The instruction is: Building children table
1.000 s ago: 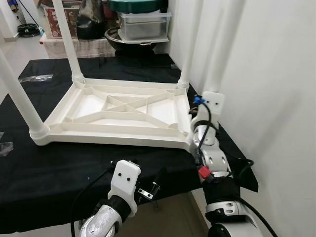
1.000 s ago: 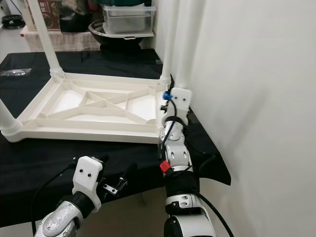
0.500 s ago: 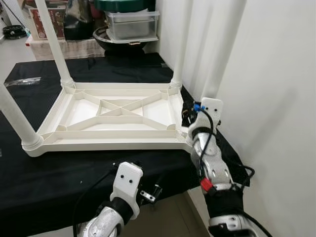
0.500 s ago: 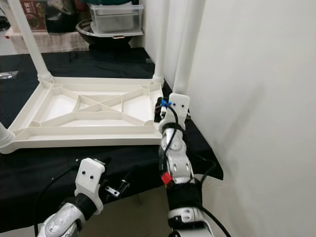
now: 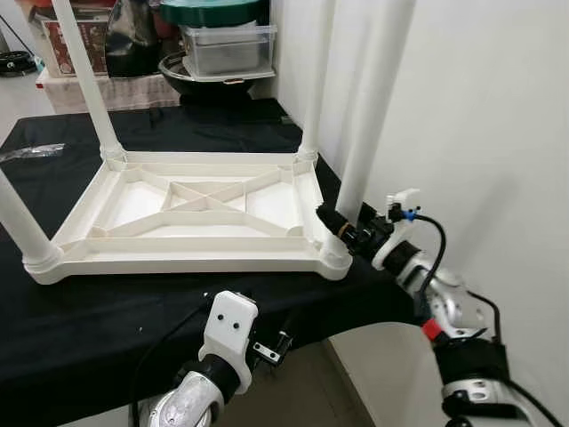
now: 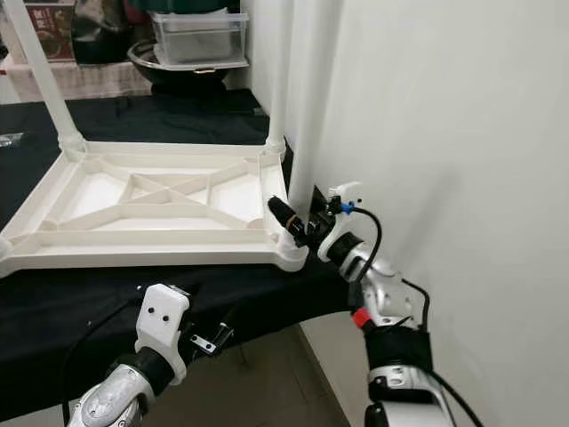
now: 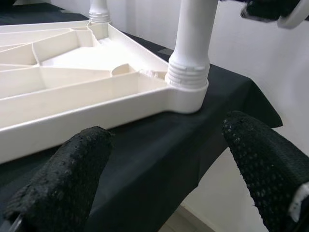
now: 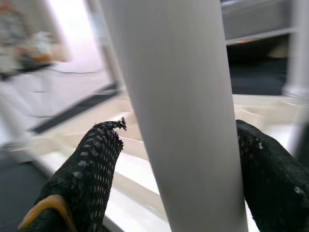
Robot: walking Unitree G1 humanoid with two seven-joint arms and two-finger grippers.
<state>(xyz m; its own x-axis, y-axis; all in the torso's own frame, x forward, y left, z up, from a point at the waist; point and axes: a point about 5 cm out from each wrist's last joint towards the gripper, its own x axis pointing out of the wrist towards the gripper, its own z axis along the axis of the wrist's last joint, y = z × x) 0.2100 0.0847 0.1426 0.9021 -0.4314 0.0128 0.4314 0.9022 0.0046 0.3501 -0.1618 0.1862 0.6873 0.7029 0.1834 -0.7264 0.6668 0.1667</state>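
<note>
A white plastic children's table [image 5: 178, 262] lies upside down on a black-covered table [image 5: 107, 311], with a white leg standing at each corner. My right gripper [image 5: 345, 229] reaches in from the right and is open around the near right leg [image 5: 369, 124] just above its socket [image 7: 187, 79]. In the right wrist view its black fingers [image 8: 96, 169] stand on either side of the leg [image 8: 178, 96]. My left gripper [image 5: 267, 342] is held open in front of the white table's front edge. Its fingers [image 7: 72, 164] stand wide apart with nothing between them, facing that same corner.
A white wall [image 5: 480, 107] runs close along the right side. Behind the black table stand a clear storage box [image 5: 227, 49], a dark bowl and bags. A small plastic bag [image 5: 31, 151] lies on the cloth at the far left.
My right forearm has swung out to the right, and its gripper now stands open around the near right leg from that side. The head view has shifted. The left gripper has stayed put.
</note>
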